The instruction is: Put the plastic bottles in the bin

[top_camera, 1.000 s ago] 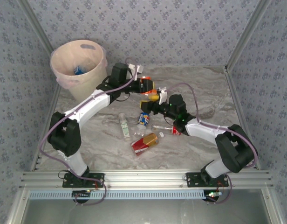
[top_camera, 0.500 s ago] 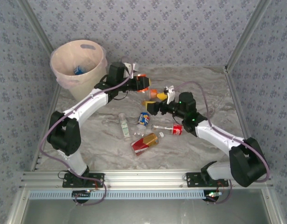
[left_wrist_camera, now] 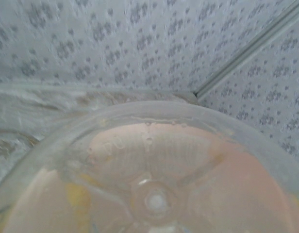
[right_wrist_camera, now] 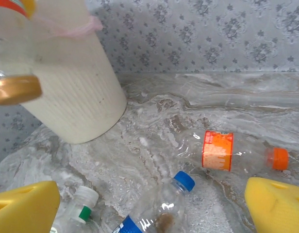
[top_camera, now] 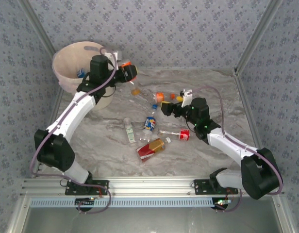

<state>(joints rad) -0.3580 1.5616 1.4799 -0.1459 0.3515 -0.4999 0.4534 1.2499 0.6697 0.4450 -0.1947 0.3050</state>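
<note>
Clearly one blue-labelled bottle [top_camera: 81,73] lies in the bin [top_camera: 67,86] at upper left, the left gripper [top_camera: 129,74] grasps a gold-capped bottle [top_camera: 134,87] just right of its rim, and the right gripper [right_wrist_camera: 150,201] gapes empty above the tabletop [top_camera: 110,155], where some five plastic bottles [top_camera: 149,124] are left to collect.

We can read no word, brand or number except Pepsi on the blue-label bottle on the table. The orange-label bottle [right_wrist_camera: 218,150] lying on the tabletop [right_wrist_camera: 154,111] carries print too fine to make out. From above, the blue-label bottle [top_camera: 149,124] and the red-label bottle [top_camera: 182,134] show white lettering.
</note>
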